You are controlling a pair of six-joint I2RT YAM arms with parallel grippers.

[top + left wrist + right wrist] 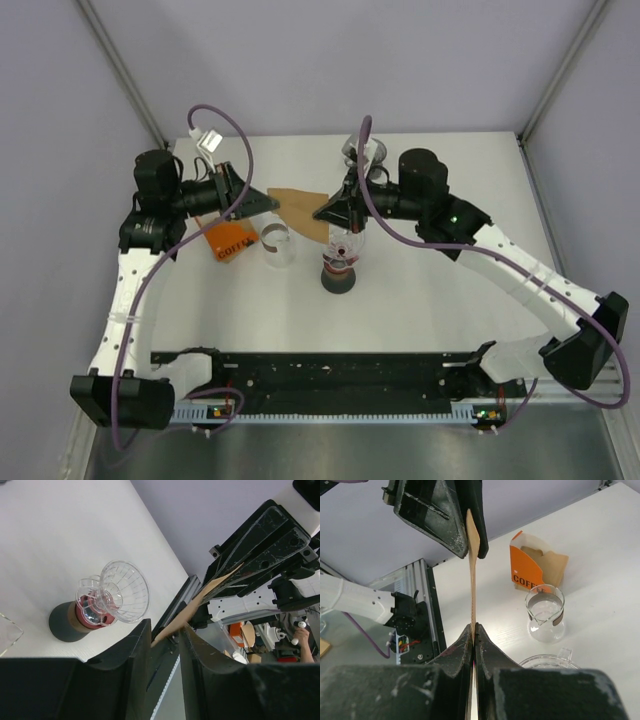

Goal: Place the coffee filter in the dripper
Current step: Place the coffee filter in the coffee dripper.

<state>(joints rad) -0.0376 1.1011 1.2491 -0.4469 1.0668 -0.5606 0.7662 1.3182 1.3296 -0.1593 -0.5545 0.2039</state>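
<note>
Right wrist: right jaws clenched on coffee filter (473,580) edge, left jaws parted around its opposite edge.

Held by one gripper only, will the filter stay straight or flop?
Likely fairly stiff: the filter spans straight between the right gripper and left gripper, no sag. It looks thin and light, so it may curl or slip when pressed into the dripper.
</note>
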